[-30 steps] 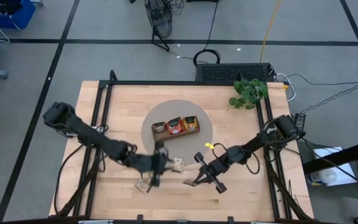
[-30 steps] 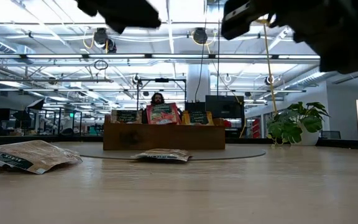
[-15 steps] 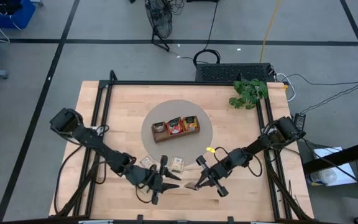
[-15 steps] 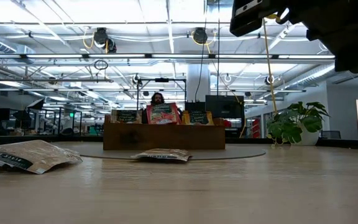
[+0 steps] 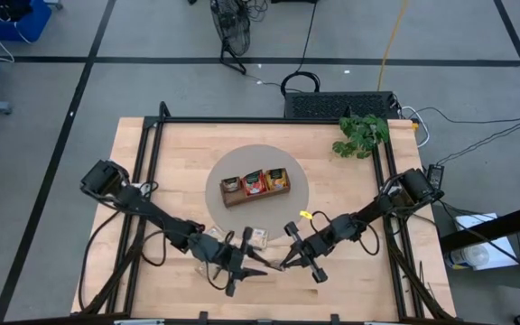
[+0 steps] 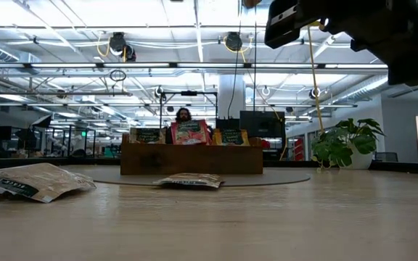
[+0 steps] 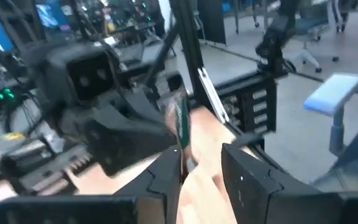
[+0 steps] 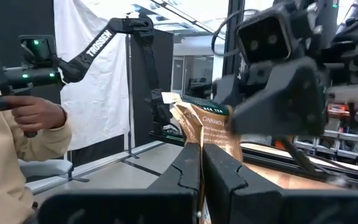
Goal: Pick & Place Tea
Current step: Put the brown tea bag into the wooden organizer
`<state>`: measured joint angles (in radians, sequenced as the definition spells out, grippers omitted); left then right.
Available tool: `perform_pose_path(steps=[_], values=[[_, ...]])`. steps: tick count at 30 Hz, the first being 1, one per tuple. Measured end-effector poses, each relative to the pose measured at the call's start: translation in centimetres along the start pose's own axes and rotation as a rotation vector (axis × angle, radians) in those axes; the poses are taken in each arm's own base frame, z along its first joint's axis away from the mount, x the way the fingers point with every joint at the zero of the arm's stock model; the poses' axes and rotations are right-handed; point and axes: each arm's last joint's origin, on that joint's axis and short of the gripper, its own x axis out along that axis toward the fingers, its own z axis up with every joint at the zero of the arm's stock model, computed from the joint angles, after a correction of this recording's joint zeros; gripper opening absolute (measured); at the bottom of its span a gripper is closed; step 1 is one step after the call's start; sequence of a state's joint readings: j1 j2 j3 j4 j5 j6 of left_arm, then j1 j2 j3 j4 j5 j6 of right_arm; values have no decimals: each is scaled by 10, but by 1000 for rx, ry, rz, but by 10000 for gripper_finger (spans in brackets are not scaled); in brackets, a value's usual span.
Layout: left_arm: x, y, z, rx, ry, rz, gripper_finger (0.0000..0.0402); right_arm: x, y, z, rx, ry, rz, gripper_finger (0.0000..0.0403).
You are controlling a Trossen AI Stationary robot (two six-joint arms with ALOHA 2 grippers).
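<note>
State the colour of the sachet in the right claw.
Brown-beige sachet with a dark green band; right wrist view shows it best.

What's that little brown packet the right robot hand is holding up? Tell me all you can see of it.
The packet is a small flat sachet, tan-brown, like crinkled paper or foil, with a dark green band at its top edge and printed words. It stands on edge, lifted off the table, its lower edge pinched between the shut fingers of the right hand. The left hand is right up against it, facing it.

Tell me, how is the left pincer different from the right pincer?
The right pincer is shut on a beige tea sachet; the left pincer stands open, holding nothing. The right one comes from the right of the table, the left one from the left. Both hover, tips almost meeting.
</note>
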<state>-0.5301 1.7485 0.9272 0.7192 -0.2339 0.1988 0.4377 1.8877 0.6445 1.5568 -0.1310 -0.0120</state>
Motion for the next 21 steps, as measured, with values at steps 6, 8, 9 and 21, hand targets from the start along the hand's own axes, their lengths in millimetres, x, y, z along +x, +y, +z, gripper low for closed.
perform_pose_path(steps=[6,8,9,21], values=[[2,0,-2,3,-14,-18,120,0,0,-1,2,13,1,0],[3,2,-2,0,-25,-11,120,0,0,-1,2,13,0,0],[3,4,-1,-2,-29,-4,120,0,0,-1,2,13,0,0],[6,20,-6,-53,-9,32,120,0,0,-1,2,11,0,0]])
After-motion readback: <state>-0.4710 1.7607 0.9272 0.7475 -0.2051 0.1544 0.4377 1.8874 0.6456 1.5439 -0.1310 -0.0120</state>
